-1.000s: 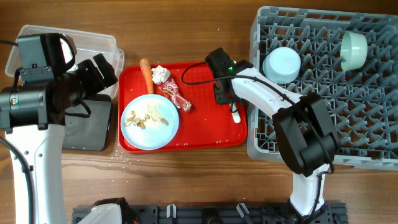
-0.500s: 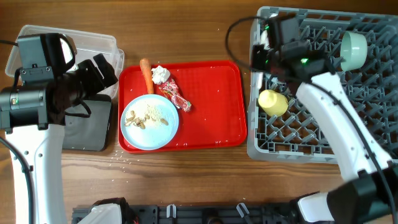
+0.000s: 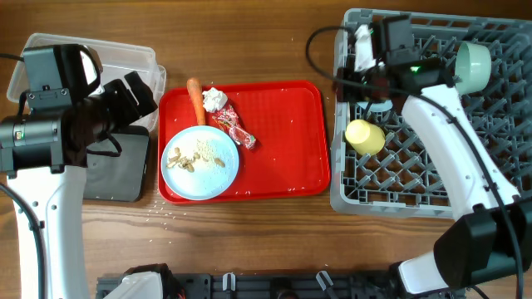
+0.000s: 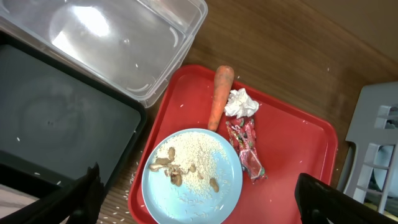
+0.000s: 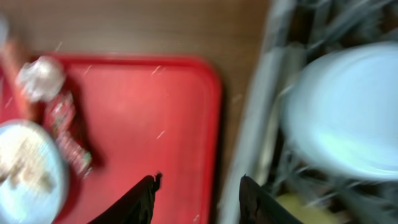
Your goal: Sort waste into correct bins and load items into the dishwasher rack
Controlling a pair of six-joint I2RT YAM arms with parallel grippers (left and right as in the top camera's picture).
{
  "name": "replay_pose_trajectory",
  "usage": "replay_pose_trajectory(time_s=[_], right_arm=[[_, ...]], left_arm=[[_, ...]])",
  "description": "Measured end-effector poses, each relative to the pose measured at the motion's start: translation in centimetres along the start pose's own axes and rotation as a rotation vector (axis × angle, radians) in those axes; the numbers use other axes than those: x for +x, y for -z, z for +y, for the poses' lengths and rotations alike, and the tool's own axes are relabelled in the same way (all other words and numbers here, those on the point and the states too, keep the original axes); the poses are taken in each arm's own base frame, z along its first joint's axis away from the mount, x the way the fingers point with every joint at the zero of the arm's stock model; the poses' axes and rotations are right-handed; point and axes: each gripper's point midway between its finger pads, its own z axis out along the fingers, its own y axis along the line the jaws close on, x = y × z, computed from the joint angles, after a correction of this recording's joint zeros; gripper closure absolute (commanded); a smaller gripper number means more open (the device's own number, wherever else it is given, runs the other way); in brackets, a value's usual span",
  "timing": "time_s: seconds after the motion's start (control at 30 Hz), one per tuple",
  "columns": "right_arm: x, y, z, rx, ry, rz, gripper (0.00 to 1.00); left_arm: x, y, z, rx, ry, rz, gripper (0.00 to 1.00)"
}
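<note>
A light blue plate point(image 3: 202, 162) with beige rice and scraps sits on the red tray point(image 3: 283, 141), next to an orange carrot point(image 3: 195, 95), white tissue point(image 3: 214, 99) and a red wrapper point(image 3: 235, 126). My left gripper point(image 3: 137, 91) is open over the edge of the clear tub point(image 3: 125, 54) and the black tray point(image 3: 116, 170). My right gripper point(image 3: 353, 79) is open above the left edge of the grey rack point(image 3: 465, 166). The rack holds a yellow cup point(image 3: 364, 135), a pale green bowl point(image 3: 471, 66) and a light blue bowl point(image 5: 348, 112). A white piece point(image 3: 362, 43), perhaps the spoon, shows beside the right wrist.
Loose rice grains lie on the wooden table in front of the black tray point(image 4: 56, 118). The right half of the red tray point(image 5: 155, 112) is bare. The right wrist view is blurred by motion.
My right arm has moved from the red tray's right edge up to the rack. The white spoon has left the tray. A yellow cup now lies in the rack. The left arm is still.
</note>
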Motion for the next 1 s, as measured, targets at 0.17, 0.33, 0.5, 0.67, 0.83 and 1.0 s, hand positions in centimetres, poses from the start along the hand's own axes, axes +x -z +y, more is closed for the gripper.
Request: replay_pose_trajectory(time_s=[0.17, 0.33, 0.5, 0.67, 0.83, 1.0], right_arm=[[3.9, -1.0, 11.9, -0.155, 0.253, 0.056, 0.45], [3.7, -1.0, 13.7, -0.179, 0.275, 0.024, 0.42], [3.0, 3.7, 15.2, -0.264, 0.28, -0.067, 0.0], [3.8, 22.6, 14.7, -0.353, 0.344, -0.492, 0.0], [9.5, 26.6, 7.5, -0.105, 0.31, -0.518, 0.0], [9.1, 27.3, 3.8, 0.036, 0.277, -0.766, 0.0]], left_arm=[[0.0, 0.0, 0.0, 0.0, 0.0, 0.001, 0.0], [0.0, 0.0, 0.0, 0.0, 0.0, 0.001, 0.0], [0.0, 0.0, 0.0, 0.0, 0.0, 0.0, 0.0], [0.0, 0.0, 0.0, 0.0, 0.0, 0.0, 0.0], [0.0, 0.0, 0.0, -0.001, 0.0, 0.001, 0.0], [0.0, 0.0, 0.0, 0.0, 0.0, 0.0, 0.0]])
